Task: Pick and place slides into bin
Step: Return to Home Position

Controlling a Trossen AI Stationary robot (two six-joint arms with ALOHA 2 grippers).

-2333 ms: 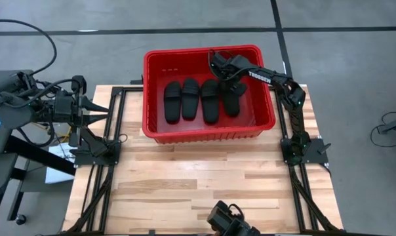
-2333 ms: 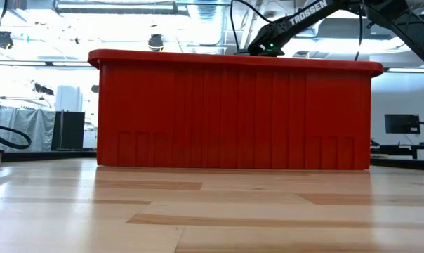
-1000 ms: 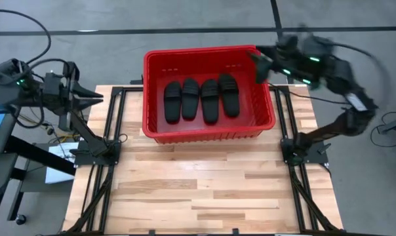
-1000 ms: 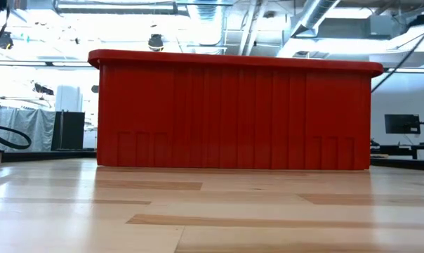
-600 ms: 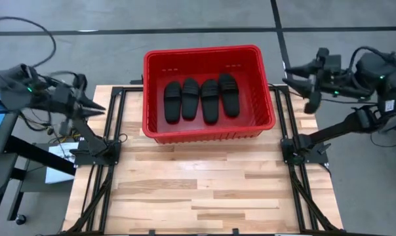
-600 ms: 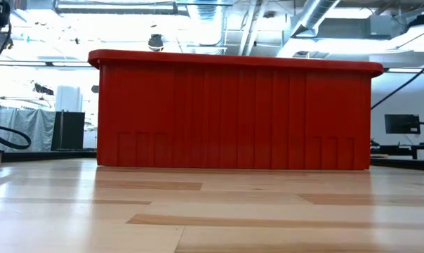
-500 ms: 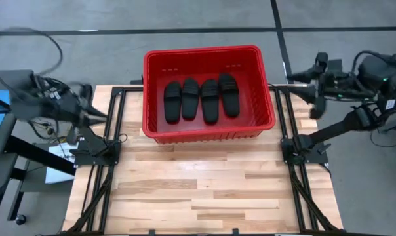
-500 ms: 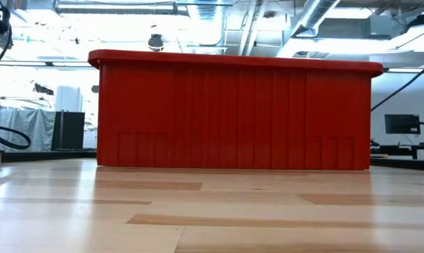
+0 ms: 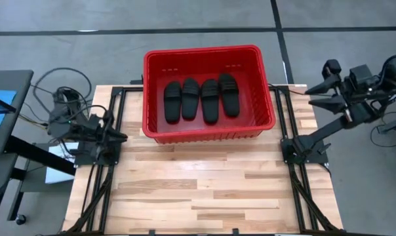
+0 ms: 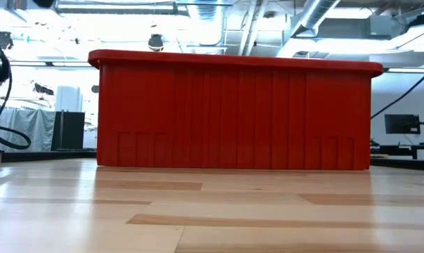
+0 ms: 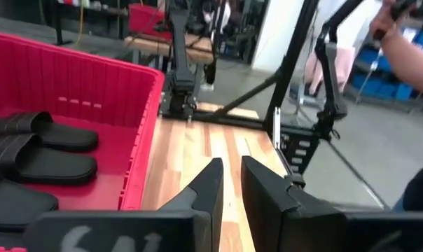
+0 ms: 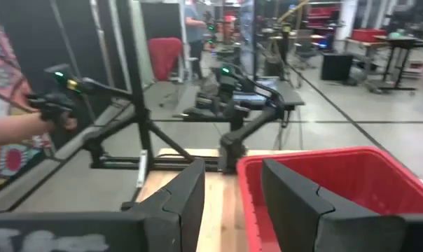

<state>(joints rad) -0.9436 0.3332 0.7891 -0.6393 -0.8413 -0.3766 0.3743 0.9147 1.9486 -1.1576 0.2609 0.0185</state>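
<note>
Several black slides [image 9: 190,98] lie side by side, soles down, on the floor of the red bin [image 9: 201,51] at the table's far middle. The left wrist view shows three of the slides [image 11: 43,133] inside the bin's wall [image 11: 78,77]. The low view shows only the bin's near wall [image 10: 233,112]. My left gripper [image 9: 121,136] is low by the table's left edge, pointing right across the table, with its fingers [image 11: 215,182] nearly together and nothing between them. My right gripper [image 9: 311,96] hovers open past the bin's right side, above the table's right edge, also empty [image 12: 232,168].
Black frame posts stand at the table's left [image 9: 96,154] and right [image 9: 303,151]. Bare wooden tabletop [image 9: 198,183] spreads out on the near side of the bin. A person's hand [image 11: 400,21] shows beyond the table in the left wrist view. A person [image 12: 8,126] stands at the edge of the right wrist view.
My right gripper has swung away from the bin's far right corner toward the table's right edge, now pointing left. My left arm has dropped beside its frame post. The slides and the bin have stayed put.
</note>
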